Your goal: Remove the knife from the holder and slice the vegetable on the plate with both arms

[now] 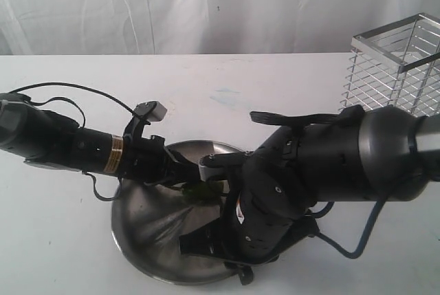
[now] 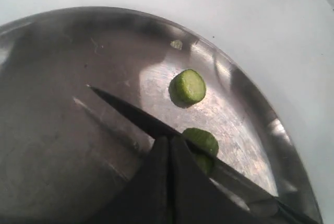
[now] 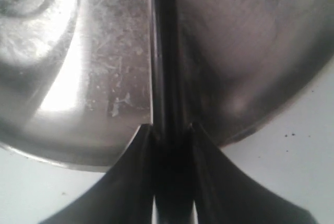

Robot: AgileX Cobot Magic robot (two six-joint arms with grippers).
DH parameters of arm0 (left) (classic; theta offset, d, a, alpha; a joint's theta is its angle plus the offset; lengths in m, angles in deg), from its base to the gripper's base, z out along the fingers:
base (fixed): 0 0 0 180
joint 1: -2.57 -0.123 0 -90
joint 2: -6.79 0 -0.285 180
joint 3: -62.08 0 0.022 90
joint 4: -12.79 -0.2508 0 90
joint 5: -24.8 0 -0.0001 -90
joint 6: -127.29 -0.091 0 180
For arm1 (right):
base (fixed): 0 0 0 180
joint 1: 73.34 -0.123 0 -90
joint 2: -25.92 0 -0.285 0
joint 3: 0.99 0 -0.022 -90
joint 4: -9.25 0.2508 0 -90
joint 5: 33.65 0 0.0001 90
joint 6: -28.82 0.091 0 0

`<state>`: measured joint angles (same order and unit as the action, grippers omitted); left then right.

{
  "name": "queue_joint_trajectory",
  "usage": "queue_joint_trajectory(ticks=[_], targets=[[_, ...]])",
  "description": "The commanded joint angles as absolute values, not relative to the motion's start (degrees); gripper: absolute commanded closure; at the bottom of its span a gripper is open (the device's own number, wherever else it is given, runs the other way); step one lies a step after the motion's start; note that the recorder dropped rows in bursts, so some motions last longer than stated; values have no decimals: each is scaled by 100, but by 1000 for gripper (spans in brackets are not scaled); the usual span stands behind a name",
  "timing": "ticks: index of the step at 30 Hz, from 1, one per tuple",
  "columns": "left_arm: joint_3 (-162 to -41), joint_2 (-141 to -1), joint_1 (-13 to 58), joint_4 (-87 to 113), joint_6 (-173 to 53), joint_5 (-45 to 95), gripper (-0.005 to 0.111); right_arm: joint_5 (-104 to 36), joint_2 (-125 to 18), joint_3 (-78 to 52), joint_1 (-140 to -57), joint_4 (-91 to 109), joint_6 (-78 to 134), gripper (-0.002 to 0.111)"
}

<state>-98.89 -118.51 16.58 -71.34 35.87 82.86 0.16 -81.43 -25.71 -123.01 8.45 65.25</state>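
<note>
The plate (image 1: 148,230) lies at the table's front. On it the green vegetable (image 2: 202,139) lies right at the tips of my left gripper (image 2: 169,139), whose fingers are pressed together; it also shows as a green patch, the vegetable (image 1: 201,192), in the exterior view. The knife's dark blade (image 2: 130,113) crosses over the vegetable, its point just above the plate (image 2: 57,130). My right gripper (image 3: 169,132) is shut on the knife (image 3: 164,51) at the plate's rim (image 3: 68,158). In the exterior view the right arm (image 1: 309,164) hides that gripper. The left gripper (image 1: 184,182) reaches in from the left.
A round cut slice (image 2: 188,86) and a tiny green scrap (image 2: 176,44) lie on the plate beyond the blade. The chrome wire holder (image 1: 395,68) stands at the back right on the white table (image 1: 227,95). A cable (image 1: 364,240) loops beside the right arm.
</note>
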Motion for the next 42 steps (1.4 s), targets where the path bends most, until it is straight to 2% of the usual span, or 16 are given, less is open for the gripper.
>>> queue_joint_trajectory(ticks=[1, 6, 13, 20, 26, 42], targets=[[-9844, -11771, 1643, -6600, 3353, 8841, 107, 168, -8141, -2557, -12292, 732, 6658, 108], [-9844, -11761, 1643, -6181, 3078, 9058, 107, 168, -8141, -2557, -12292, 732, 6658, 108], [-9844, -11761, 1810, -6170, 2879, 8029, 107, 99, -8141, -2557, -12292, 732, 6658, 108], [-9844, -11774, 2066, -5713, 2351, 8084, 107, 99, -8141, -2557, -12292, 732, 6658, 108], [-9844, -11774, 2232, -5835, 2219, 7287, 107, 88, -8141, -2557, -12292, 761, 6658, 108], [-10084, -11761, 2324, -5756, 2065, 7600, 107, 97, -8141, -2557, -12292, 761, 6658, 108]])
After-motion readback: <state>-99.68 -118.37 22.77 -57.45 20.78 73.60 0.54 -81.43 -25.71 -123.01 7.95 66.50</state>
